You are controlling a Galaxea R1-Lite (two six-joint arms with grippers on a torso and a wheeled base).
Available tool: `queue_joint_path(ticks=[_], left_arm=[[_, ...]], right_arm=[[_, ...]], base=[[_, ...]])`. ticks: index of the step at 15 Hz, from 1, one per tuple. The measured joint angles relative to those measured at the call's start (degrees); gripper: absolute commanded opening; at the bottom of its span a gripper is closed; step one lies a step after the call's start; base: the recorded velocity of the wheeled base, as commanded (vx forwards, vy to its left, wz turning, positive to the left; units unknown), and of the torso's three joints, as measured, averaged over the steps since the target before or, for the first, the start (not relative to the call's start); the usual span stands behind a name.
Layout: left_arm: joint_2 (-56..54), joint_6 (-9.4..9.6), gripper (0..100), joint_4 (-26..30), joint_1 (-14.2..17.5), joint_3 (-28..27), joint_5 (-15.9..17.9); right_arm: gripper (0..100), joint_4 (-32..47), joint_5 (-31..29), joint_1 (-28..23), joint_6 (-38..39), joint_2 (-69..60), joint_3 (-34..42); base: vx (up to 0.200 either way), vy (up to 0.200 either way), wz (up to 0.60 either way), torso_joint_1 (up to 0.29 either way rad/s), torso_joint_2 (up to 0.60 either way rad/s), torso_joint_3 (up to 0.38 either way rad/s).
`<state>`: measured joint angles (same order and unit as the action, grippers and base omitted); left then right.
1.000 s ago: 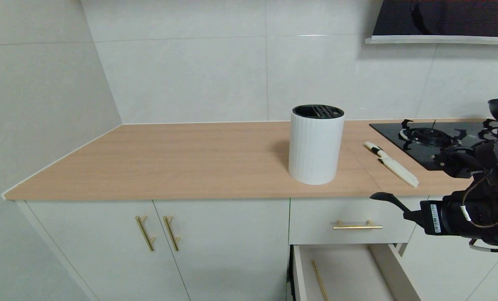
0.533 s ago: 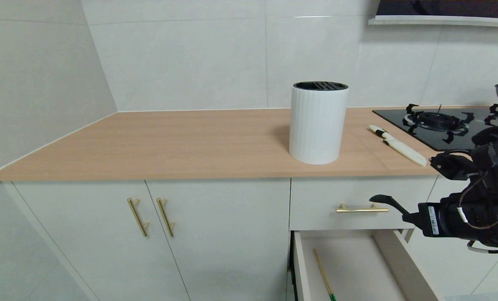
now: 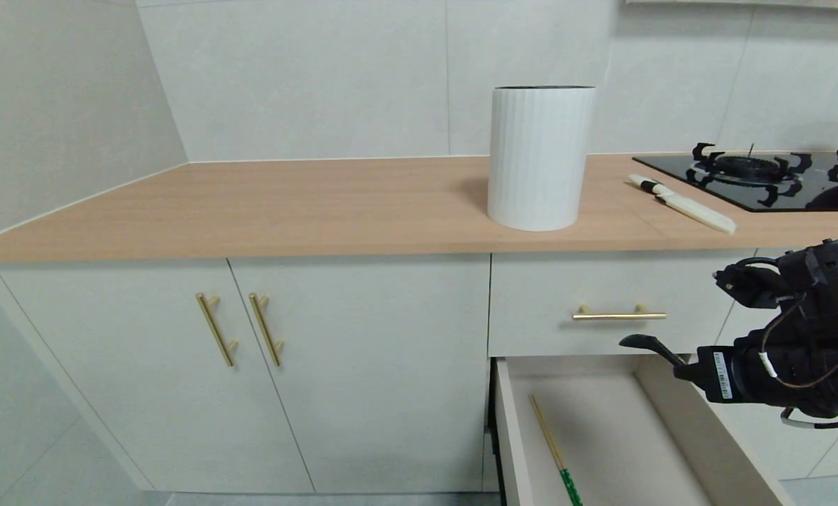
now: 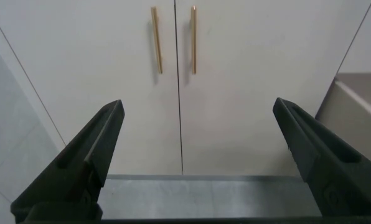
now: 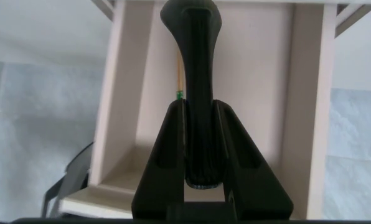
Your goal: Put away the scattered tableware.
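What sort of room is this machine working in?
Most likely a home kitchen: a gas hob on a wooden countertop, white cabinets with brass handles below, and a knife lying beside a white utensil holder.

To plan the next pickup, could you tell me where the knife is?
Head view: the knife lies flat on the countertop, on the robot's right, between the white holder and the black hob.
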<state>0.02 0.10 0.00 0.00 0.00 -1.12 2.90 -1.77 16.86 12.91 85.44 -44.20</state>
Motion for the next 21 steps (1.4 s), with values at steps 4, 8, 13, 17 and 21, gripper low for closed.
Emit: queue_joint_path(ticks=[4, 8, 13, 17, 21], left_arm=[[0.0, 0.00, 100, 0.0, 0.0, 0.0, 0.0], [0.0, 0.00, 100, 0.0, 0.0, 0.0, 0.0], [0.0, 0.00, 100, 0.0, 0.0, 0.0, 0.0], [0.0, 0.00, 100, 0.0, 0.0, 0.0, 0.0], [0.0, -0.02, 100, 0.0, 0.0, 0.0, 0.0]], right_arm=[[0, 0.0, 0.0, 0.0, 0.0, 0.9, 0.1], [0, -0.5, 0.0, 0.1, 0.0, 2.7, 0.1], [0, -10.8, -1.1, 0.3, 0.4, 13.0, 1.3], [0, -16.3, -2.3, 0.5, 0.9, 23.5, 1.6], [0, -25.2, -2.7, 0.5, 3.0, 33.6, 1.8]], base=[[0.000, 0.000, 0.00, -0.070, 0.33, 0.245], [0.000, 0.000, 0.00, -0.006, 0.03, 0.025], [0.000, 0.000, 0.00, 0.000, 0.00, 0.000], [0.000, 0.000, 0.00, 0.000, 0.00, 0.000], [0.000, 0.000, 0.00, 0.000, 0.00, 0.000]])
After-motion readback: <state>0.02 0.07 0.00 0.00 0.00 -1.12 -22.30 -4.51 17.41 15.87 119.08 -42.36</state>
